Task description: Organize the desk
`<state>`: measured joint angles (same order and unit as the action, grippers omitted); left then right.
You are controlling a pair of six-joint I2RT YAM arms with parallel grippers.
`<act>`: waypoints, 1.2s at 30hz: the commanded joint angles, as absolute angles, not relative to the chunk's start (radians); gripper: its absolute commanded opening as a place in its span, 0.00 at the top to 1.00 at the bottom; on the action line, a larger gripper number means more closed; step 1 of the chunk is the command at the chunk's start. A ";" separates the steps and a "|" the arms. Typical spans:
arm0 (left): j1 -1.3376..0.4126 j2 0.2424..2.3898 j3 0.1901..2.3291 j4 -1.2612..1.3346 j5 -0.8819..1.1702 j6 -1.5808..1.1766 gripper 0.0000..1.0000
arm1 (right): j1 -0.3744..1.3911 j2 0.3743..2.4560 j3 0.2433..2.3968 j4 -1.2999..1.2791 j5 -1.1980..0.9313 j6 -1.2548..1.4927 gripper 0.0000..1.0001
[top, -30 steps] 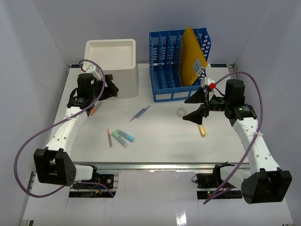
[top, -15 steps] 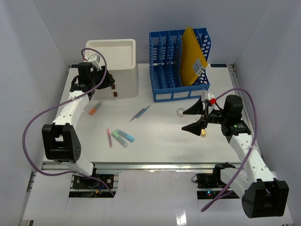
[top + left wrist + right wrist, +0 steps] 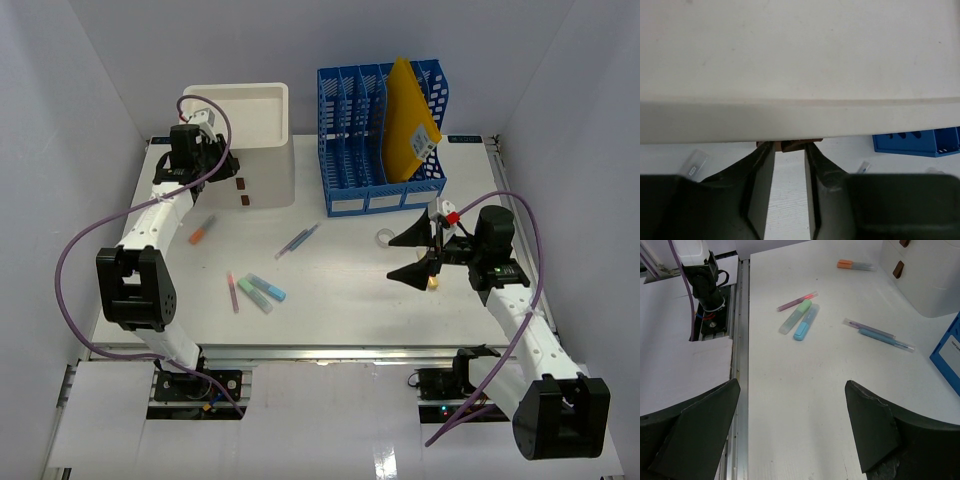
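Brown handle [image 3: 792,145] at left fingers [image 3: 760,185]; right fingers [image 3: 870,425] splayed, hovering.

The desk [image 3: 340,290] is lit brightly and evenly from above; only soft shadows are cast. The near drawer box [image 3: 800,75] is blurred.

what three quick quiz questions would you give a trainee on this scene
1. True or false: the right pincer is open.
2. What stands in the blue rack? A yellow envelope B red folder C book
3. Fill in: the marker nearest the white box is ____.
Key: 1 true; 2 A; 3 orange
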<state>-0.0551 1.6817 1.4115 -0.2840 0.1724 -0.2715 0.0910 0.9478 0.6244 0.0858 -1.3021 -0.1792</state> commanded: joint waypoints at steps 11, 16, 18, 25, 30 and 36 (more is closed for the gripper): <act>-0.057 1.650 1.377 -0.194 0.202 -0.256 0.93 | 0.084 0.948 0.608 0.125 -1.330 -0.178 0.08; -0.057 1.592 1.306 -0.169 0.212 -0.255 1.00 | 0.084 0.949 0.607 0.108 -1.329 -0.197 0.09; -0.057 1.565 1.276 -0.160 0.218 -0.253 1.00 | 0.084 0.952 0.609 0.098 -1.328 -0.202 0.08; -0.057 1.445 1.159 -0.131 0.236 -0.249 1.00 | 0.084 0.960 0.617 0.060 -1.317 -0.238 0.09; -0.056 1.352 1.081 -0.125 0.242 -0.252 1.00 | 0.084 0.964 0.621 0.046 -1.312 -0.253 0.09; -0.057 1.226 0.976 -0.125 0.250 -0.272 1.00 | 0.084 0.971 0.627 0.018 -1.306 -0.277 0.09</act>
<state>-0.0559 1.3329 1.0263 -0.1310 0.2274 -0.2616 0.0891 0.9648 0.6075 0.0446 -1.3045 -0.2409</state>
